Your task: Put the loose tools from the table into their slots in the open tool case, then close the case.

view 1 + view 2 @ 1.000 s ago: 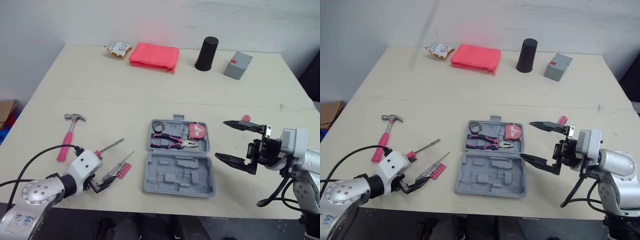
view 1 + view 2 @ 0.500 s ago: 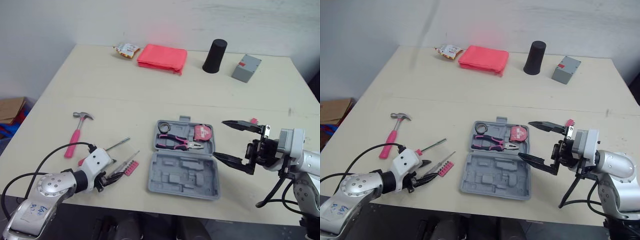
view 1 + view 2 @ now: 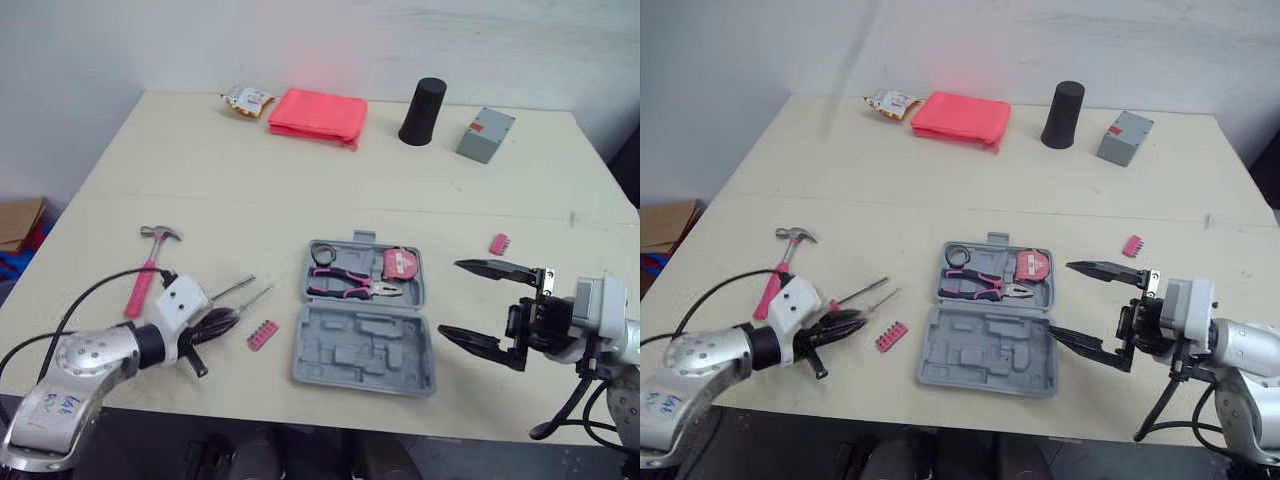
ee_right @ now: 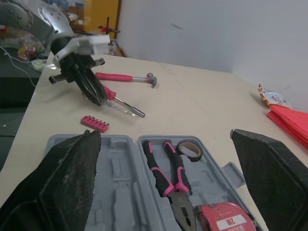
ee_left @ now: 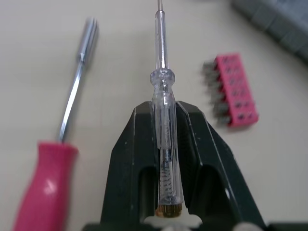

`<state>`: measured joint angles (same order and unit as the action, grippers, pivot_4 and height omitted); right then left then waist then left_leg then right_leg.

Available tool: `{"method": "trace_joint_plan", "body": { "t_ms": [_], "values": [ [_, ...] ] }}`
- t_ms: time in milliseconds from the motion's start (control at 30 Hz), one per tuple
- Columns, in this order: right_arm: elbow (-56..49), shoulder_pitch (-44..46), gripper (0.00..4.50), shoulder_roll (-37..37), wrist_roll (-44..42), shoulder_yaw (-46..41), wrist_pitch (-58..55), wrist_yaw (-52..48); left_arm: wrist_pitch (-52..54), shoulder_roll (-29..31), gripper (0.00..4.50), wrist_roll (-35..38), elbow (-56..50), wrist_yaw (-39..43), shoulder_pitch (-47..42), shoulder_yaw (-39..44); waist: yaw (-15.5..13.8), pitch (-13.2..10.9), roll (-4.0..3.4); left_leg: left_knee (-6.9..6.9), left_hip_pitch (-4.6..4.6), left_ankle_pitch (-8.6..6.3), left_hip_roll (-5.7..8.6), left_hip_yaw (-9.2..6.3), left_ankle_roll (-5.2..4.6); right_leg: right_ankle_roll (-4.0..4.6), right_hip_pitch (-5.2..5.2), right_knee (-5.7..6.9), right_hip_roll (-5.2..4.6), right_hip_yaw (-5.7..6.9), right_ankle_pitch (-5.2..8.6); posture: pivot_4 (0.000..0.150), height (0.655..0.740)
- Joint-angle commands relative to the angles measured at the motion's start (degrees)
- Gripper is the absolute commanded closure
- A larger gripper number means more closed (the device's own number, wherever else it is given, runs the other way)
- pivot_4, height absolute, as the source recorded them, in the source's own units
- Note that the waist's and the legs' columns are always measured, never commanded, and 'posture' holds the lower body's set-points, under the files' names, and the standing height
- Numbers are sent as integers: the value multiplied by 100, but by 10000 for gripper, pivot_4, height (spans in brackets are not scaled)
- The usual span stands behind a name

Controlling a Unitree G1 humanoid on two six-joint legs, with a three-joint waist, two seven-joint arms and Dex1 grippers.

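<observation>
**Tester screwdriver gripped left of the open tool case**

The beige table (image 3: 250, 180) carries a grey plastic tool case (image 3: 365, 345), which lies open and flat. The half of the case nearer the robot shows bare moulded slots. The farther half holds pink-and-black-handled pliers (image 3: 352, 287), a pink tape measure (image 3: 399, 265) and a small dark tape roll (image 3: 321, 254).

Well beyond the case, along the far edge, lie a folded pink cloth (image 3: 315, 110), a black cylinder (image 3: 421, 97), a small grey box (image 3: 485, 134) and a crumpled snack packet (image 3: 246, 98).

To the right of the case the right gripper (image 3: 450, 297) hovers with its jaws spread wide and nothing between them. To the left of the case the left gripper (image 5: 163, 110) lies low over the table. Its jaws are closed narrowly on a clear-handled tester screwdriver (image 5: 162, 82). A spring and a brass cap show inside the handle, and the thin shaft points toward the case.

A hammer with a pink handle (image 3: 148, 270) lies farther left of the case. A pink-handled screwdriver with a steel shaft (image 5: 66, 118) lies just beside the gripped tester, on the side away from the case. A pink strip of driver bits (image 5: 235, 91) lies between the tester and the case. A second pink bit strip (image 3: 499, 243) lies right of the case, beyond the right gripper.
</observation>
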<state>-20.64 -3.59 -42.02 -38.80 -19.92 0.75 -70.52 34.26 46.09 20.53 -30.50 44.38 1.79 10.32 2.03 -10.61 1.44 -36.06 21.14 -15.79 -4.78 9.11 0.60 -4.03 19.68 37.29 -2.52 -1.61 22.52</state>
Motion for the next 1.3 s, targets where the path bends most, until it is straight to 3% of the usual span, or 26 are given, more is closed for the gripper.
{"method": "trace_joint_plan", "body": {
  "t_ms": [33,167,467,600,800,1300],
  "values": [
    [122,-222,0,-326,-88,-457,-23,-299,-544,354,44405,120,-49,816,-548,-340,-24,0,-1,2,0,0,0,1,3,0,-1,-7,0,0,0,1500,7400],
    [168,-600,0,-562,-188,-787,-135,-522,-242,410,44405,230,-55,1387,-1695,-1321,-59,-1,-5,5,10,-2,6,3,14,-4,-11,-43,1,-2,-2,1500,7400],
    [-344,-1348,0,-325,-206,-1097,-202,-290,727,-693,44405,-725,776,1245,-4086,-3509,-47,-6,2,-14,20,-7,-2,24,19,-59,-3,-64,43,-48,2,1500,7400],
    [-521,-1686,0,-211,-231,-1226,-197,-287,981,-799,44405,-1446,1029,1311,-4831,-4367,-34,-7,5,-22,19,-6,0,20,21,-68,-4,-48,45,-56,7,1500,7400],
    [-575,-1829,0,-156,-210,-1227,-133,-264,1560,-938,44405,-1684,867,1462,-5257,-4909,-30,-8,6,-28,11,-6,-3,30,22,-68,-2,-33,46,-70,8,1500,7400],
    [-482,-1997,0,182,89,-1001,206,-220,1947,-1336,44405,-1845,1220,1223,-5305,-5133,-54,-8,6,-44,11,-2,-2,17,24,-67,-8,-18,40,-61,8,1500,7400]
  ]
}}
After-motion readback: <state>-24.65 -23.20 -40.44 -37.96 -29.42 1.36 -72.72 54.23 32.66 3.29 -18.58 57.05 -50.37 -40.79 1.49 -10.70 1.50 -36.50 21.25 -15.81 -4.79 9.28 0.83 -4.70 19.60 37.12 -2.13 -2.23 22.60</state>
